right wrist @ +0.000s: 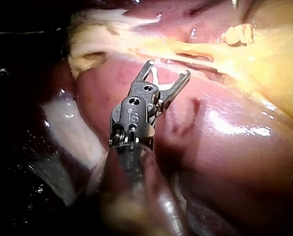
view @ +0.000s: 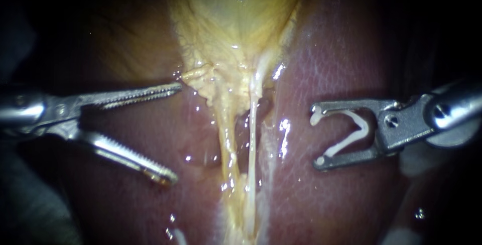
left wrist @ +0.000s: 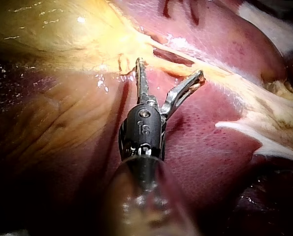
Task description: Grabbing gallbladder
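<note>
- Left instrument: enters from left. Toothed jaws spread wide, nothing between them.
- Upper jaw tip just beside yellow fatty tissue at neck of gallbladder. Lower jaw over liver, apart from gallbladder.
- Gallbladder: yellow sac at upper centre, ungrasped. Narrows downward into two pale tubes running side by side over liver.
- Right instrument: enters from right. Jaws stand apart, both bearing on white clip seated between them. Near tubes, not touching.
</note>
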Controlling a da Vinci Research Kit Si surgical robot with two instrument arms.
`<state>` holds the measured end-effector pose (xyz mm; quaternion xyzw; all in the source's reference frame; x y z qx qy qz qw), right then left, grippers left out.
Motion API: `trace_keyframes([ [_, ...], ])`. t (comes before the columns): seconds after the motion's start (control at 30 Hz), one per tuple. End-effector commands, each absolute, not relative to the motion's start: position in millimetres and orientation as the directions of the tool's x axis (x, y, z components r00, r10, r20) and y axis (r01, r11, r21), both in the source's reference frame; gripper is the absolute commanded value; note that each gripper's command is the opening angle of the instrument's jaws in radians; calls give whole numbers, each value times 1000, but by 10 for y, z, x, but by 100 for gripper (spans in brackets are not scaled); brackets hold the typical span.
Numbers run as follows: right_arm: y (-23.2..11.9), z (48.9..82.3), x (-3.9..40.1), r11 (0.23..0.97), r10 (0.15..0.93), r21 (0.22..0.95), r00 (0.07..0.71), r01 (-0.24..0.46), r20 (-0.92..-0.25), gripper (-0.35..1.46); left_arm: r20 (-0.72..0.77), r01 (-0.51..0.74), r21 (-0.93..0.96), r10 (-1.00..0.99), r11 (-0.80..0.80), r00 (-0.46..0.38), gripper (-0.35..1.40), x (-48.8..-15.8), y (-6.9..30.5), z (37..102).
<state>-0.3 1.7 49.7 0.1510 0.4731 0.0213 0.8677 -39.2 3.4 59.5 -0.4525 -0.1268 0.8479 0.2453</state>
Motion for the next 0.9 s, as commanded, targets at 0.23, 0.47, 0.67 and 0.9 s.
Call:
trace_keyframes([
  [0.23, 17, 496, -3, 953, 180, 282, 551, 106, -815, 50, -703, -304, -441, 536, -844, -468, 125, -392, 34, 595],
  [0.47, 17, 496, -3, 953, 180, 282, 551, 106, -815, 50, -694, -306, -458, 551, -834, -463, 121, -389, 45, 597],
  [0.67, 17, 496, -4, 953, 180, 282, 551, 106, -815, 50, -686, -319, -468, 567, -824, -457, 116, -388, 66, 610],
  [0.9, 17, 496, -4, 953, 180, 282, 551, 106, -815, 50, -676, -330, -464, 569, -822, -468, 111, -400, 95, 639],
])
